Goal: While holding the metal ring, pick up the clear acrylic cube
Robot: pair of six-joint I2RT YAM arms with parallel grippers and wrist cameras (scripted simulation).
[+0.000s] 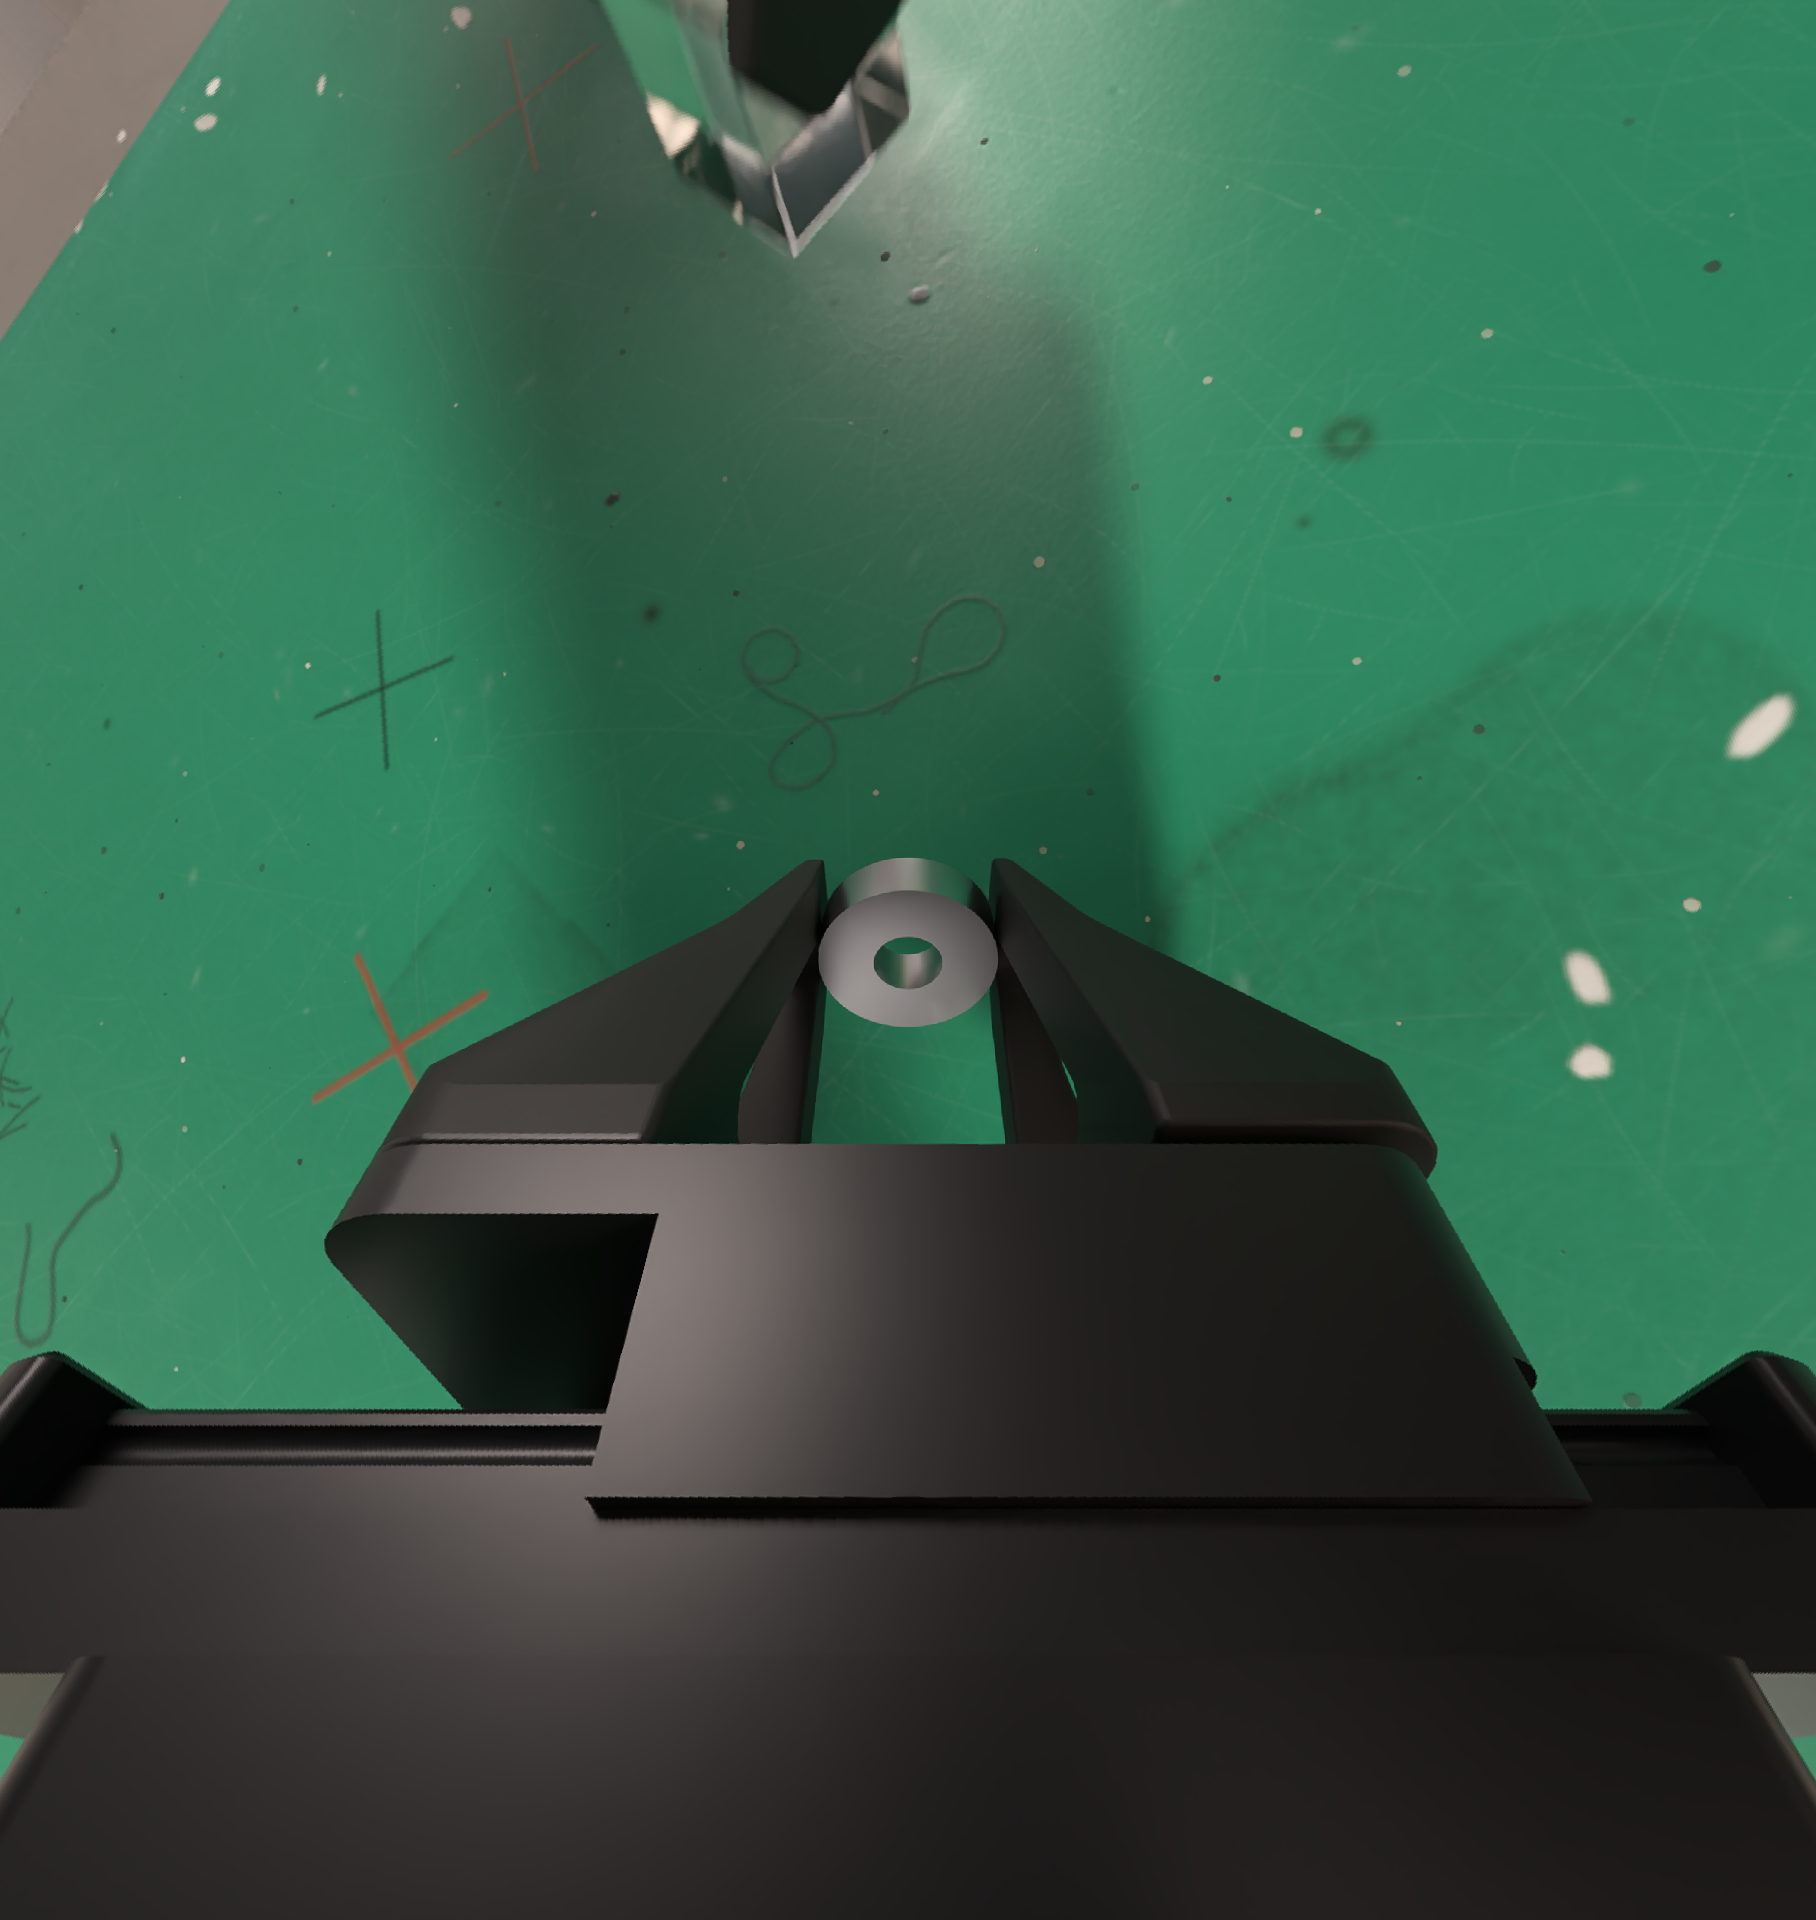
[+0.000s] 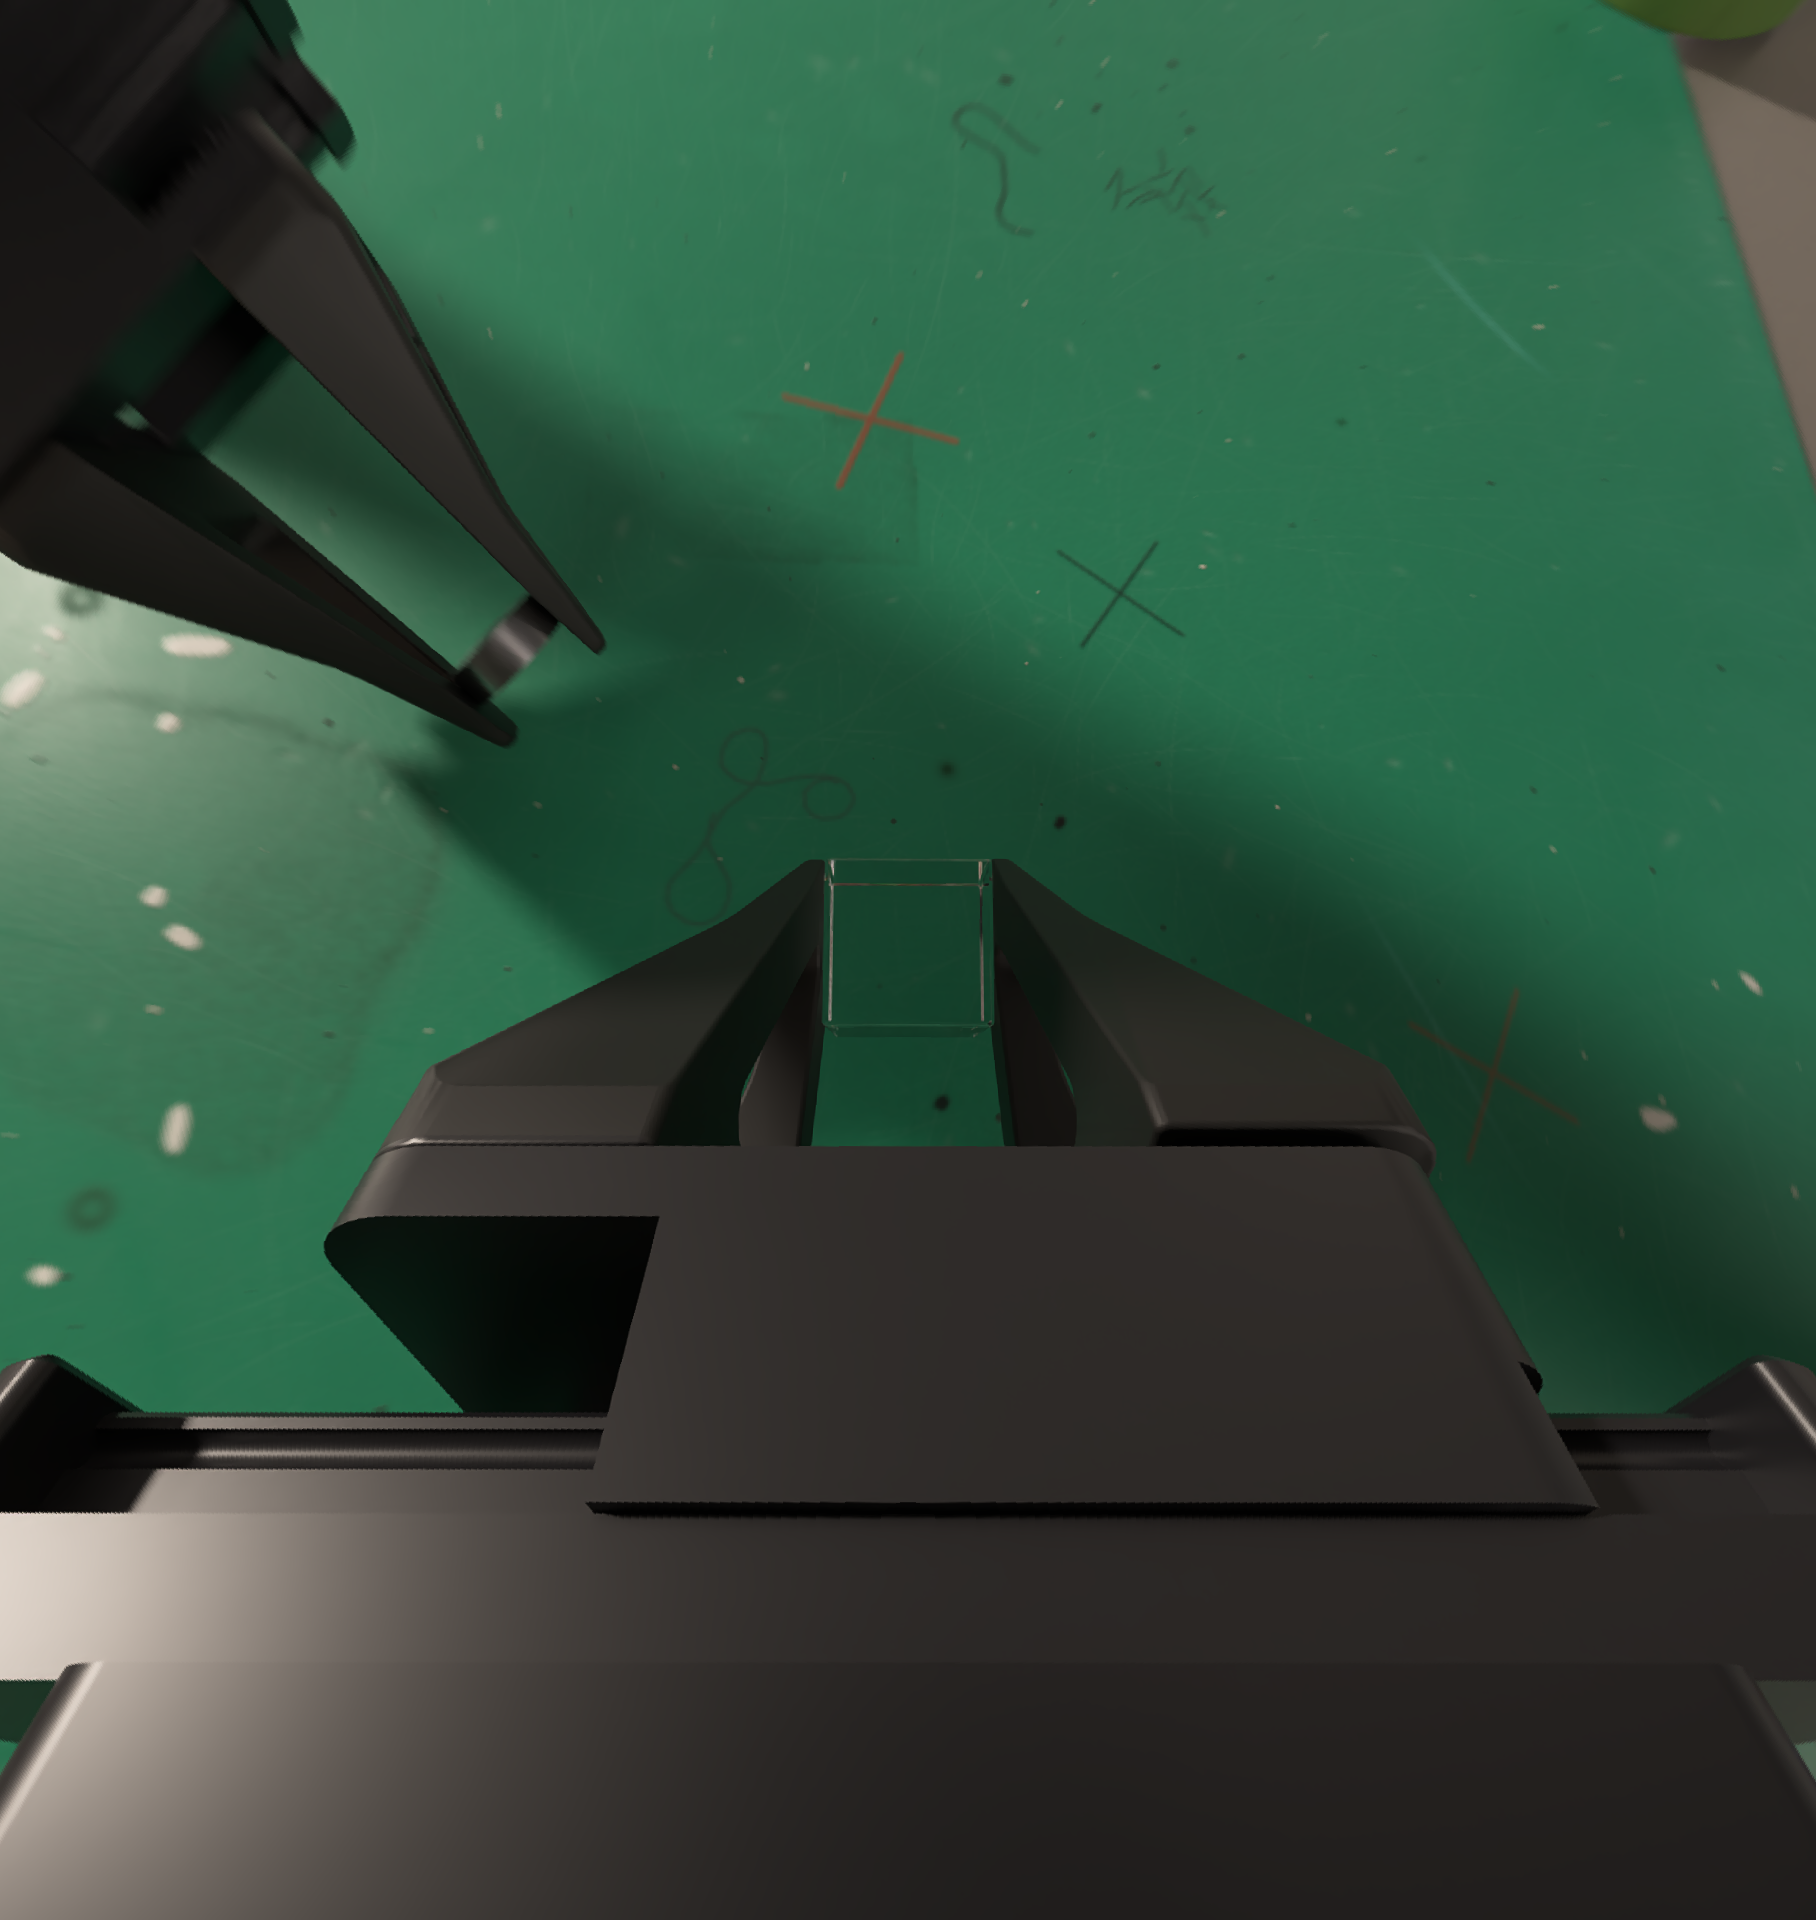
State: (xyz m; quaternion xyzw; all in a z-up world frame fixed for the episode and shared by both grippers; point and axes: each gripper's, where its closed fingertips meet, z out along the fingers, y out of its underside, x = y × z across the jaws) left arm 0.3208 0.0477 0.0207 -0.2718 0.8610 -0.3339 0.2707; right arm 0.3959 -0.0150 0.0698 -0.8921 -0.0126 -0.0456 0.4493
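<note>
In the left wrist view my left gripper [image 1: 906,883] is shut on the grey metal ring [image 1: 906,951], held between the fingertips above the green mat. In the right wrist view my right gripper [image 2: 906,883] is shut on the clear acrylic cube [image 2: 906,951], its thin edges showing between the fingers, lifted above the mat. The cube [image 1: 779,156] also shows at the top of the left wrist view, held by the right gripper's dark fingers. The left gripper [image 2: 535,681] with the ring [image 2: 504,644] shows at the upper left of the right wrist view.
The green mat [image 1: 1403,520] carries pen crosses, scribbles and white flecks. Its edge and a grey table surface [image 1: 10,156] lie at the upper left of the left wrist view. A green object [image 2: 1693,12] sits at the top right edge of the right wrist view.
</note>
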